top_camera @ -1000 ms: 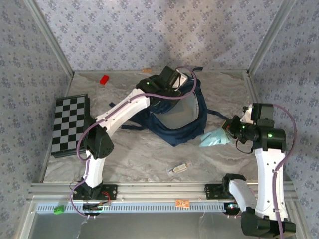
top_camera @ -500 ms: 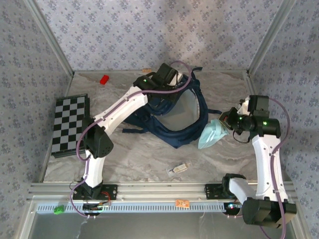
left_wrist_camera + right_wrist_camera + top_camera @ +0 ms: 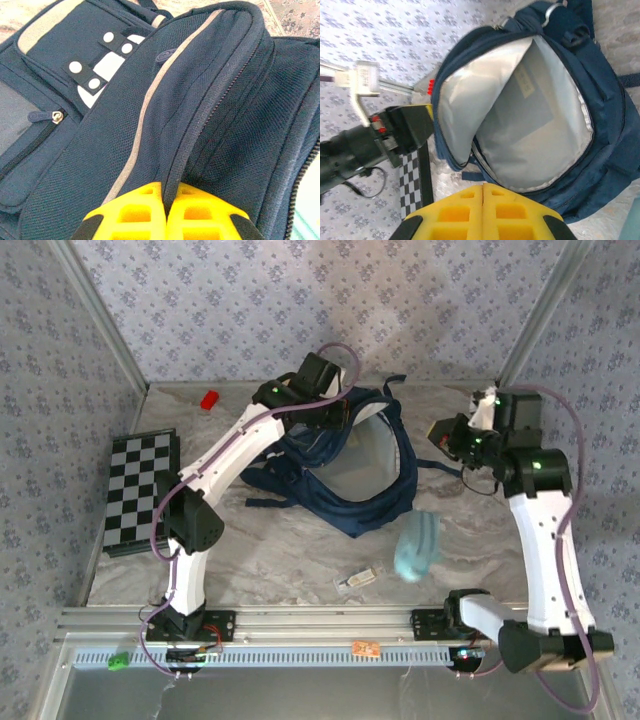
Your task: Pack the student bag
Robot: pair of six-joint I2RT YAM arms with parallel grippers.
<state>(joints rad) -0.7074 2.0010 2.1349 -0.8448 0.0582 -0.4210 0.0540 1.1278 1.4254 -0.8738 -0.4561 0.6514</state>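
Bag position from the top camera: the student bag lay on the table toward the far middle, with its main compartment gaping and the pale lining showing. I saw the left gripper down on the bag's far left edge. The right gripper hung to the right of the bag, apart from it. A pale blue soft item showed just off the bag's near right corner. It was blurred, and I could not tell whether it rested on the table. A small clear packet lay near it. A checkerboard sat at the left edge and a red block at the far left.

Left wrist camera: the left gripper had its yellow fingers pressed together on a fold of the bag's navy mesh. White patches and a zipped pocket lay beyond.

Right wrist camera: the right gripper was clenched, fingers together with nothing between them. It looked into the open student bag.
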